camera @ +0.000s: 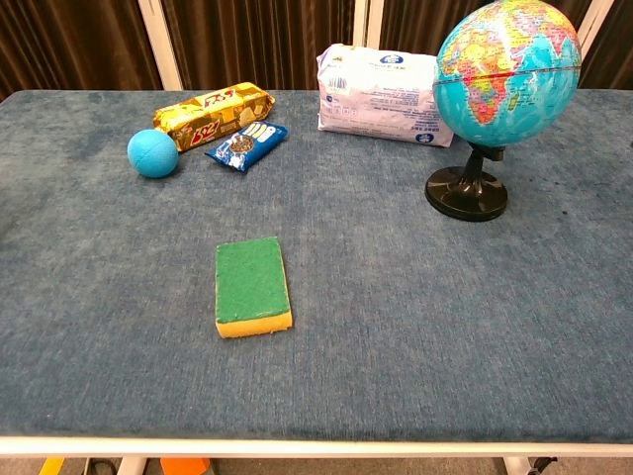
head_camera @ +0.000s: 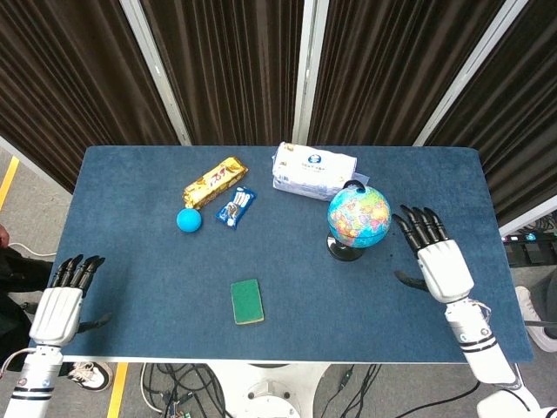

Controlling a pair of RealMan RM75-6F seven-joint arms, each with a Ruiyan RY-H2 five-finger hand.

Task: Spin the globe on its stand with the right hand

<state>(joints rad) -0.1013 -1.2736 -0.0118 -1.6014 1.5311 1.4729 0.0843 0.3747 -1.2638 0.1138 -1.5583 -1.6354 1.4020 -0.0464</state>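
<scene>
Currently the right hand [head_camera: 438, 261] hovers at the globe's [head_camera: 359, 216] three o'clock, fingers spread, empty, not touching. Left hand [head_camera: 59, 305] lies open off the table's [head_camera: 130, 287] eight o'clock corner.

Almost no text can be read with certainty. The white package [camera: 381, 96] carries a round blue logo and lines of small blue print, too small to read. The gold wrapper [camera: 215, 110] shows red letters, not legible. The small blue packet [camera: 245, 145] has white letters, blurred. The globe [camera: 508, 71] shows only map colours.
</scene>
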